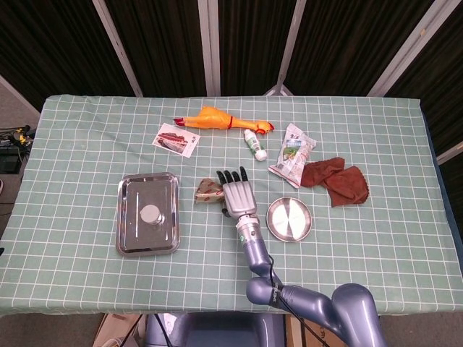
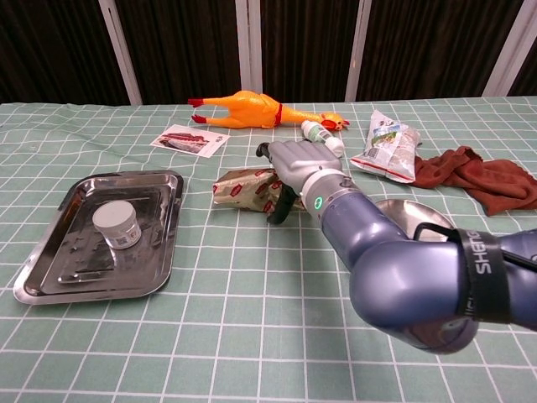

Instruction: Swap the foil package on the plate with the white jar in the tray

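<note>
The crumpled foil package (image 1: 208,191) (image 2: 242,188) lies on the tablecloth between the steel tray (image 1: 127,189) (image 2: 159,252) and the round metal plate (image 1: 291,220) (image 2: 404,211). My right hand (image 1: 239,196) (image 2: 299,164) hovers over the package's right end, fingers stretched out and spread and thumb hanging beside the foil; it grips nothing. The white jar (image 1: 150,214) (image 2: 117,225) stands upright in the tray. The plate holds nothing, and my forearm hides part of it in the chest view. No left hand shows in either view.
A rubber chicken (image 1: 217,118) (image 2: 243,108), a picture card (image 1: 176,139) (image 2: 188,140), a small white bottle (image 1: 255,144) (image 2: 320,133), a snack bag (image 1: 293,155) (image 2: 388,144) and a brown cloth (image 1: 336,180) (image 2: 482,175) lie behind and to the right.
</note>
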Controlling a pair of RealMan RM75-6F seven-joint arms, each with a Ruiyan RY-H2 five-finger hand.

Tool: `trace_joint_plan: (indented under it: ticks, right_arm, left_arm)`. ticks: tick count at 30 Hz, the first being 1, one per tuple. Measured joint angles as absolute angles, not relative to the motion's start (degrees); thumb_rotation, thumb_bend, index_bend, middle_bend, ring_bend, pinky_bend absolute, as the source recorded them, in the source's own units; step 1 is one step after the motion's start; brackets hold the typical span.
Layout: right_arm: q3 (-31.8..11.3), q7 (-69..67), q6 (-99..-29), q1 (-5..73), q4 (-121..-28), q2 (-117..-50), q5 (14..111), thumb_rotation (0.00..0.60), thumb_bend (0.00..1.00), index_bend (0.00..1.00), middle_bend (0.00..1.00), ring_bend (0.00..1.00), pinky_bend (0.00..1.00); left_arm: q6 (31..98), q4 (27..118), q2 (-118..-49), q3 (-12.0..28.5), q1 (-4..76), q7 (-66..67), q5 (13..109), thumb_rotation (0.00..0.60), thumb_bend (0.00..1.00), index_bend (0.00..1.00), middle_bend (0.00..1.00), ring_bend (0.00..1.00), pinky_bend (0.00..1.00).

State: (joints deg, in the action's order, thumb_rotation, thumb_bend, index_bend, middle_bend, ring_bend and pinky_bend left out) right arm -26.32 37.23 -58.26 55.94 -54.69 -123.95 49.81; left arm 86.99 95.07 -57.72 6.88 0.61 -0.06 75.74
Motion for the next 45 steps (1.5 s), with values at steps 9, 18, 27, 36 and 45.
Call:
trace_joint_plan:
  ticks: [9,18,27,36,45]
  right_arm:
    - [-25.04,46.41,-65.11,51.50,-75.18,-116.55,46.52,0.600,0.18,0.09,0.14,0.12,0.00]
    - [-22.03,48.25,-75.09,42.98,-97.39,-101.25,49.39,0.600,0.18,0.07,0.14,0.12,0.00]
    - [-12.36,28.23,-81.22,27.64,-103.49,-81.41,62.71,0.600,0.18,0.07,0.14,0.12,0.00]
    - [0.43,6.17,-91.47,9.86,-92.21,-74.40,80.80,0.600,0.15,0.04,0.11,0.06,0.00]
    - [1.05,8.39,-91.31,7.95,-92.77,-73.53,81.82,0.600,0.15,0.04,0.10,0.06,0.00]
  left_arm:
    - [87.27,94.72,-57.95,6.54,0.77,0.15,77.12,0.600,0.13,0.22,0.00,0.00,0.13]
    - [87.64,93.43,-59.18,5.93,1.39,-0.59,80.01,0.600,0.13,0.21,0.01,0.00,0.13]
    - [86.65,93.77,-61.11,4.44,3.11,1.70,84.68,0.600,0.08,0.20,0.03,0.00,0.27]
    - [78.70,100.81,-61.58,6.51,9.60,12.09,82.66,0.600,0.05,0.20,0.05,0.01,0.29]
    - [66.47,105.81,-63.23,10.23,19.60,24.16,69.82,0.600,0.03,0.20,0.04,0.00,0.17]
